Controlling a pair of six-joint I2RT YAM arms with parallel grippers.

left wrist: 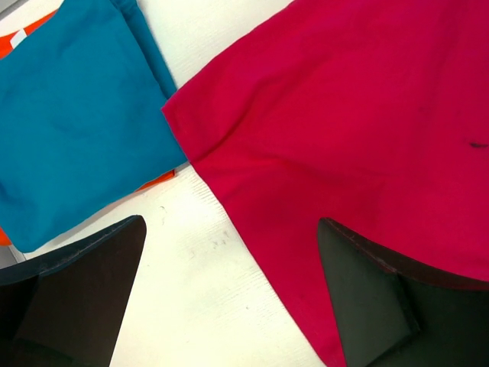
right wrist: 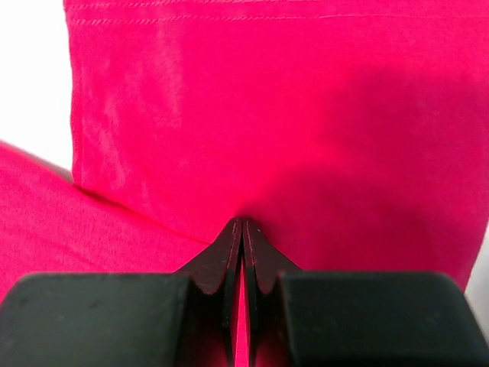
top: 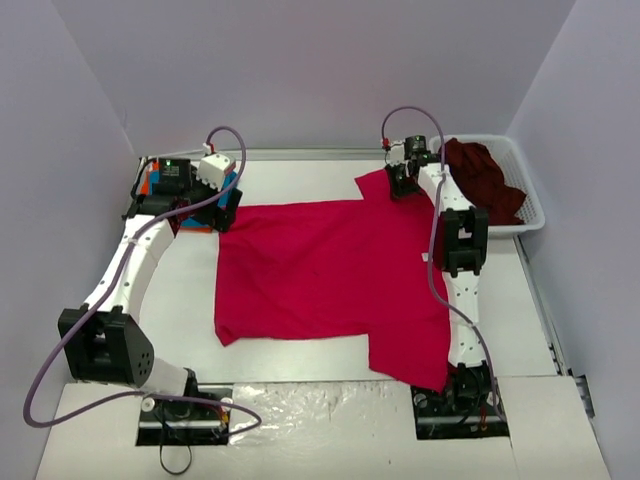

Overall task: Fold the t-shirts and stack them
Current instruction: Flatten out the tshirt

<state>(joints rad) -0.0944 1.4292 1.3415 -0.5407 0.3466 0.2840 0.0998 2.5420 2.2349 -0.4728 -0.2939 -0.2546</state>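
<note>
The crimson-pink t-shirt point(top: 320, 270) lies spread flat across the middle of the worktop point(top: 300, 180), one sleeve reaching toward the near edge and the other toward the far right corner. At that far sleeve the right gripper point(top: 403, 180) has its jaws pressed together on a pinch of the crimson cloth, which shows between the fingertips in the right wrist view point(right wrist: 241, 223). The left gripper point(top: 222, 205) hangs near the far left corner, jaws wide apart and holding nothing, over the shirt's edge point(left wrist: 367, 115) and bare worktop. Just beside it the folded blue t-shirt point(left wrist: 76, 122) lies on the orange t-shirt point(left wrist: 46, 23). The dark maroon t-shirt point(top: 485, 180) sits bunched in the white basket point(top: 530, 205) at the far right corner
</note>
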